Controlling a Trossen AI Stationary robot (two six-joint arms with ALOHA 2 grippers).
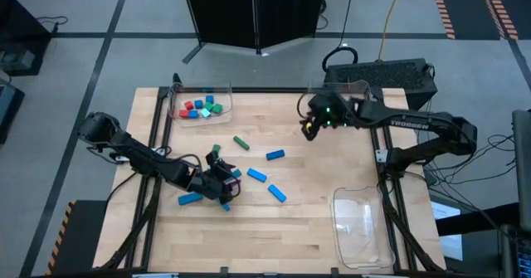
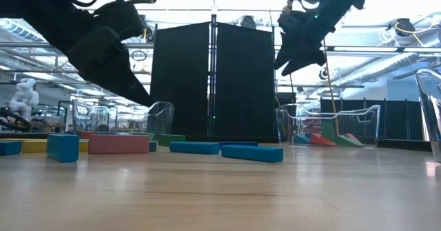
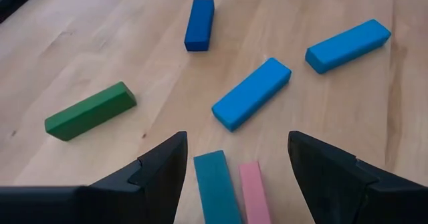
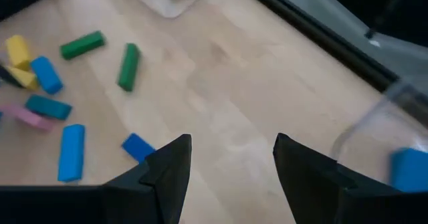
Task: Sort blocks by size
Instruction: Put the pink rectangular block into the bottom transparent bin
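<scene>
My left gripper is open and hangs just above a cluster of blocks left of the table's middle. In the left wrist view its fingers stand on either side of a teal bar and a pink bar without touching them. Light blue bars, a dark blue bar and a green bar lie flat on the wood beyond. My right gripper is open and empty, raised high over the far middle of the table; it also shows in the low view.
A clear tray at the far left holds several small blocks. A second clear tray stands at the far right, with a blue block in it. A third clear tray stands at the near right. Bare wood lies between the cluster and the right trays.
</scene>
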